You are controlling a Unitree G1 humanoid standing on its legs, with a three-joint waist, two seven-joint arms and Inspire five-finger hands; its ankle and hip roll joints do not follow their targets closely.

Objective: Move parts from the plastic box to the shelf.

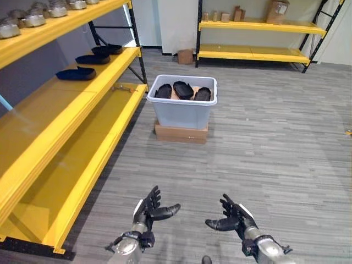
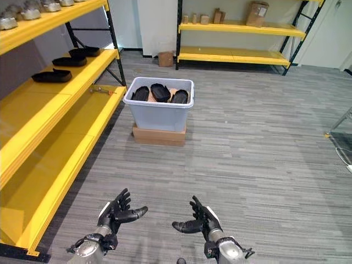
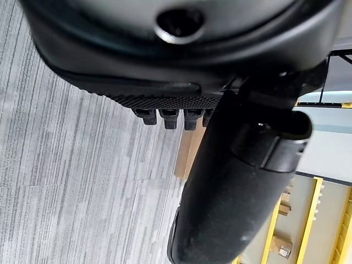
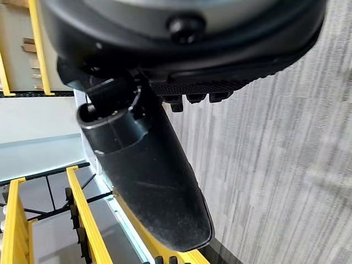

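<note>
Parts (image 1: pixel 183 89), 3 black, lie in plastic box (image 1: pixel 183 113) on cardboard base (image 1: pixel 181 133) beside yellow shelf (image 1: pixel 82 118). Left hand (image 1: pixel 149 210), right hand (image 1: pixel 231 217) hover low, fingers spread, empty, well apart from box.

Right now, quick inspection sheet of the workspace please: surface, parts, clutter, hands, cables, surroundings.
Surface: grey striped floor, nothing lying between the hands and the box.
Job's things: pale plastic box on a flat cardboard base, dark parts inside; three more dark parts lie on the yellow shelf on the left.
Clutter: small metal piece on the lower shelf level; grey lumps on the top level.
Hands: left hand and right hand both open, empty, held low, well short of the box.
Cables: a pale one on the floor at the right edge.
Surroundings: second yellow rack at the back holding cardboard items; small carton on the floor by the wall.
</note>
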